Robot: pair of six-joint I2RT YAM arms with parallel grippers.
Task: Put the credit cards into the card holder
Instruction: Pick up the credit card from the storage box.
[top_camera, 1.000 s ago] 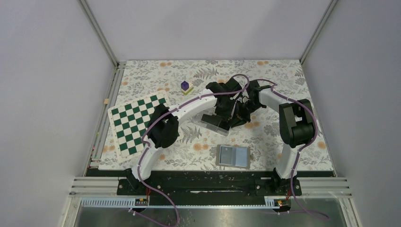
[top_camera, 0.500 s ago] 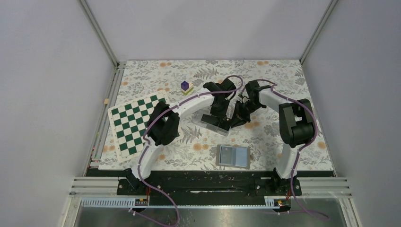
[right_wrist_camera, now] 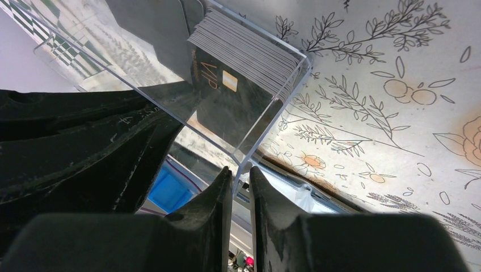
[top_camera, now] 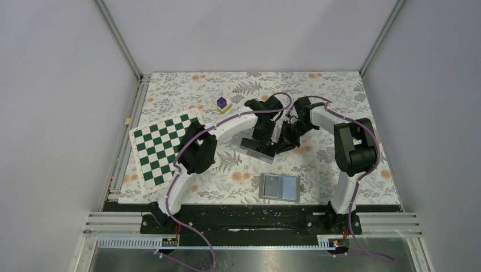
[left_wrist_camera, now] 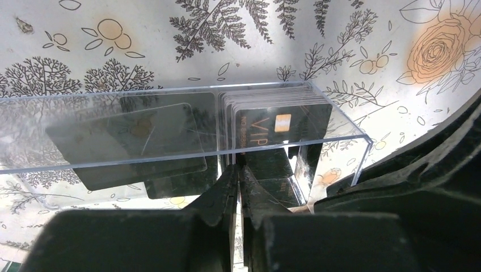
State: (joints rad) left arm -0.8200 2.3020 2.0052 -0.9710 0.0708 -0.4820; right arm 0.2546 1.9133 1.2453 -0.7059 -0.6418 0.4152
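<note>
The credit cards point(left_wrist_camera: 278, 122) stand as a black stack at the right end of a clear plastic box point(top_camera: 256, 148); the front one shows "VIP" and a gold chip. Another dark card point(left_wrist_camera: 136, 139) shows flat through the box's left part. My left gripper point(left_wrist_camera: 239, 168) is shut, with its tips at the box's near wall by the stack's left edge. Whether a card is pinched does not show. My right gripper point(right_wrist_camera: 241, 170) is shut on the box's corner wall point(right_wrist_camera: 266, 130), beside the stack point(right_wrist_camera: 244, 62). The card holder point(top_camera: 279, 187) lies open, pale blue inside, near the front edge.
A green-and-white chessboard point(top_camera: 164, 147) lies at the left. A purple cube point(top_camera: 222, 102) sits on a yellow piece behind the arms. Both arms cross over the middle of the flowered table cover point(top_camera: 340, 90).
The left wrist has shifted a little to the left over the box. Its jaws parted briefly and have closed again. The right arm, box and card holder have stayed put.
</note>
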